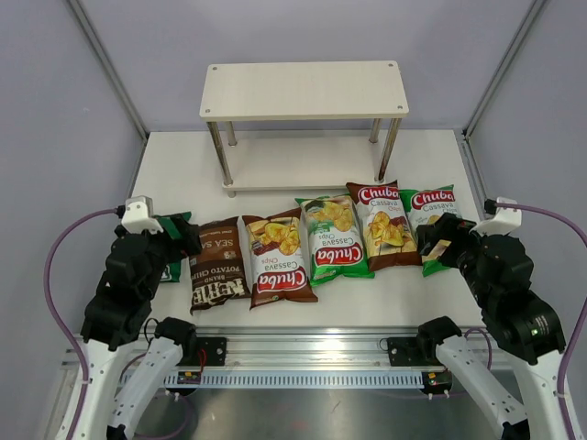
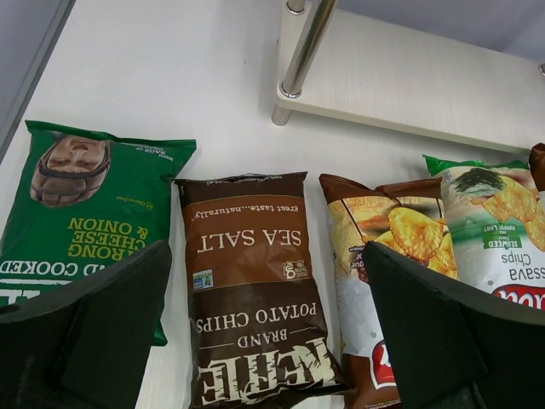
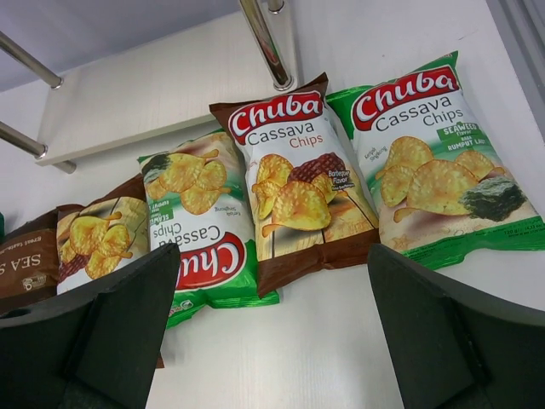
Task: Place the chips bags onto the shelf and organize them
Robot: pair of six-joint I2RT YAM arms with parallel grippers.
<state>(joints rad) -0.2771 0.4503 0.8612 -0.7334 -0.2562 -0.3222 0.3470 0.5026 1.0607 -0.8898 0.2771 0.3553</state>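
Both grippers point(image 2: 266, 281) point(image 3: 274, 281) hover open, high above the table.

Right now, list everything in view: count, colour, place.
shelf: one, cream boards on silver legs, far middle of the table.
table: one, white, under everything.
REAL bag: one, dark green, far left of the row in front of the shelf.
Kettle bag: one, dark brown, second from left.
brown Chuba bags: two, third and fifth from left.
green Chuba bags: two, fourth and sixth from left.
cables: two, purple, one per arm.
left arm: one, black, near left, jaws open.
right arm: one, black, near right, jaws open.
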